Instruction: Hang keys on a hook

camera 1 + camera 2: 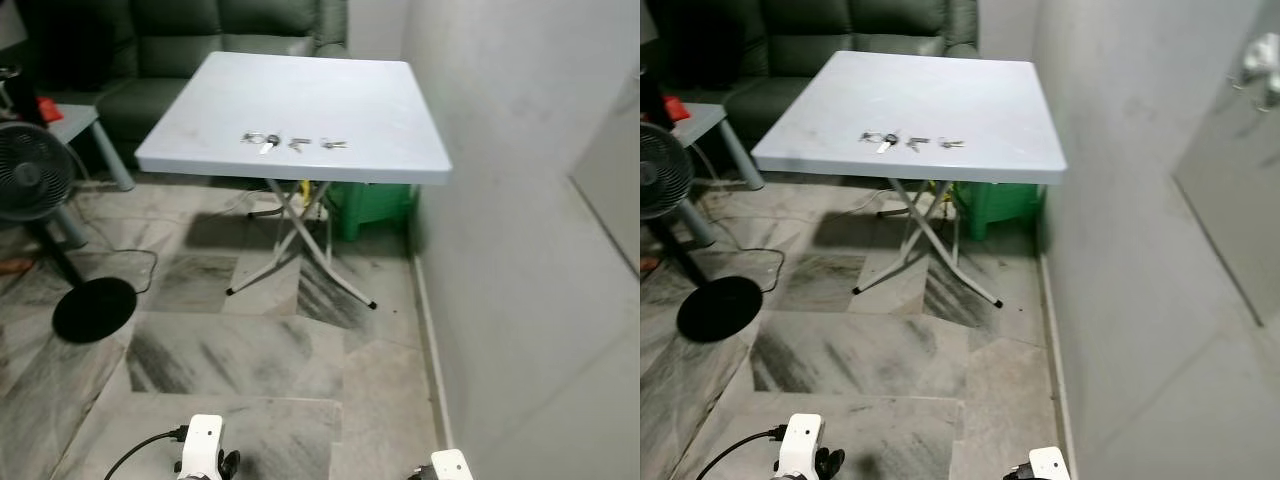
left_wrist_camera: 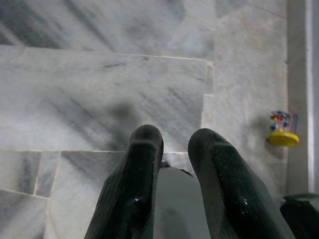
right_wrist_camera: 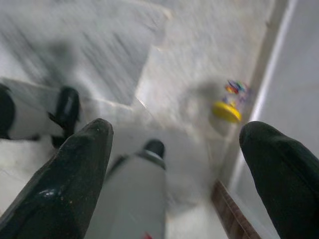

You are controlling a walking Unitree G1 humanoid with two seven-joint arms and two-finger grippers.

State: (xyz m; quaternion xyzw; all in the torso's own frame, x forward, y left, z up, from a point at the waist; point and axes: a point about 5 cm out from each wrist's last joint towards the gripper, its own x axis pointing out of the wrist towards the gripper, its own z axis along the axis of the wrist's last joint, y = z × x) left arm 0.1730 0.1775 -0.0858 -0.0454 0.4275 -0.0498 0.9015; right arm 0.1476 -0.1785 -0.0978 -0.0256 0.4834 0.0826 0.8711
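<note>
Three small bunches of keys point(image 1: 262, 140) point(image 1: 298, 144) point(image 1: 334, 144) lie in a row near the front edge of a white folding table point(image 1: 300, 80). On the grey wall at the upper right is a white fitting point(image 1: 1260, 65) that looks like hooks. Both arms hang low over the marble floor, far from the table, with their white wrists point(image 1: 203, 445) point(image 1: 447, 465) at the bottom of the eye views. My left gripper point(image 2: 174, 144) has its black fingers close together and holds nothing. My right gripper point(image 3: 174, 134) stands wide open and holds nothing.
A standing fan point(image 1: 30, 180) with a round black base point(image 1: 93, 308) and a floor cable is at the left. Behind the table are a green sofa point(image 1: 230, 30) and a grey side table point(image 1: 75, 125). A green bin point(image 1: 370, 205) sits under the table. A yellow toy point(image 2: 283, 130) lies by the wall point(image 1: 520, 200).
</note>
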